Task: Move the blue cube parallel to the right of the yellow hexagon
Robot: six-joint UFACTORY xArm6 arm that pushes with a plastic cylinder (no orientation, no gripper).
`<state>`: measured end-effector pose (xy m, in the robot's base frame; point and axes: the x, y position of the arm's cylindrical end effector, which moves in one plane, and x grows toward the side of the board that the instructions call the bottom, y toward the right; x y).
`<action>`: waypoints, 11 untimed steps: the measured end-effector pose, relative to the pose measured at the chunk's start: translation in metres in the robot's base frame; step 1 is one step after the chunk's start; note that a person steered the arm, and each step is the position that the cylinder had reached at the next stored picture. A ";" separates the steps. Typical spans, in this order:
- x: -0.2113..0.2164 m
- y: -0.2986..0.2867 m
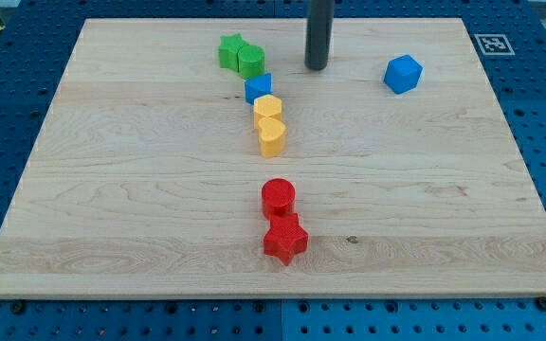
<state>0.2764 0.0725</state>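
My tip [317, 66] rests on the board near the view's top, right of centre. The small blue triangle [258, 88] lies to the left of my tip and a little below it, apart from it. The triangle touches the top of the yellow hexagon [267, 107], which sits just below it. A yellow heart-shaped block [272, 138] touches the hexagon's lower side. A second blue block [403, 74], the cube, lies alone to the right of my tip.
A green star [230, 50] and another green block [251, 62] sit just above and left of the blue triangle. A red cylinder [278, 197] and a red star [285, 240] lie lower down in the middle. The wooden board's edge [273, 296] runs along the bottom.
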 end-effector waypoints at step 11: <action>0.088 0.049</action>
